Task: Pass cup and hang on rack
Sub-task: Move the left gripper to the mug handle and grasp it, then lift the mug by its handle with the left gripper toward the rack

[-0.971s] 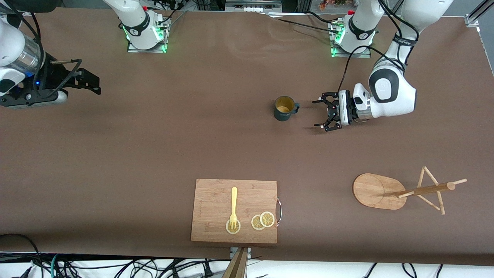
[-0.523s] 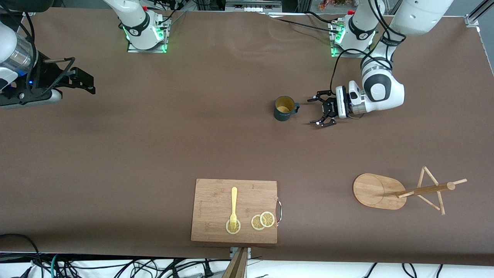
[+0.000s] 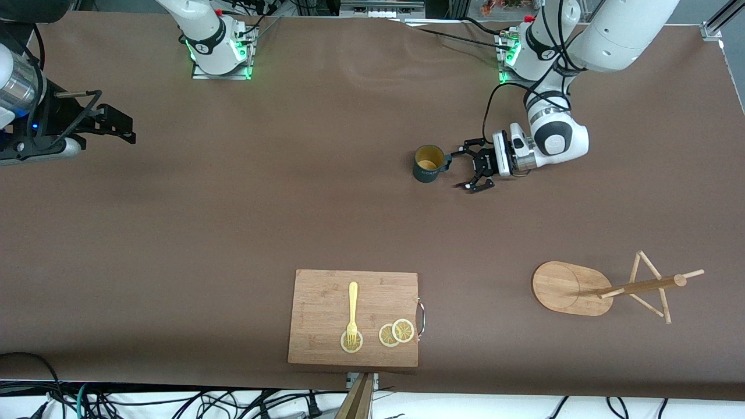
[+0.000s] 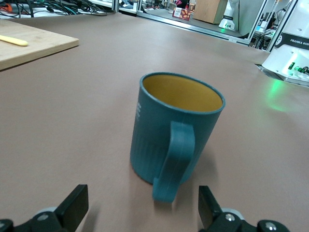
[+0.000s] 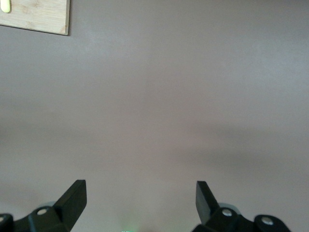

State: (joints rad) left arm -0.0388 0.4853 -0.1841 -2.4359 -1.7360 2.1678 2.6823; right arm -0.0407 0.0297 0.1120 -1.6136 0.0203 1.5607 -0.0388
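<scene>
Cup (image 3: 429,164): upright on worktop (image 3: 233,221), handle toward left gripper (image 3: 465,170)
Left gripper: spread wide, empty
Right gripper (image 3: 125,123): spread wide, waiting

Brown table (image 3: 233,221), tangled cables (image 3: 174,401) on pale floor below its near edge

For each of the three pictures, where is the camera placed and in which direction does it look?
Front view: high across the table, facing both bases and arms.
Left wrist view: on the left wrist, low, facing the cup handle; left gripper fingers open.
Right wrist view: on the right wrist, facing the table; right gripper open.
All three show the cutting board.
</scene>
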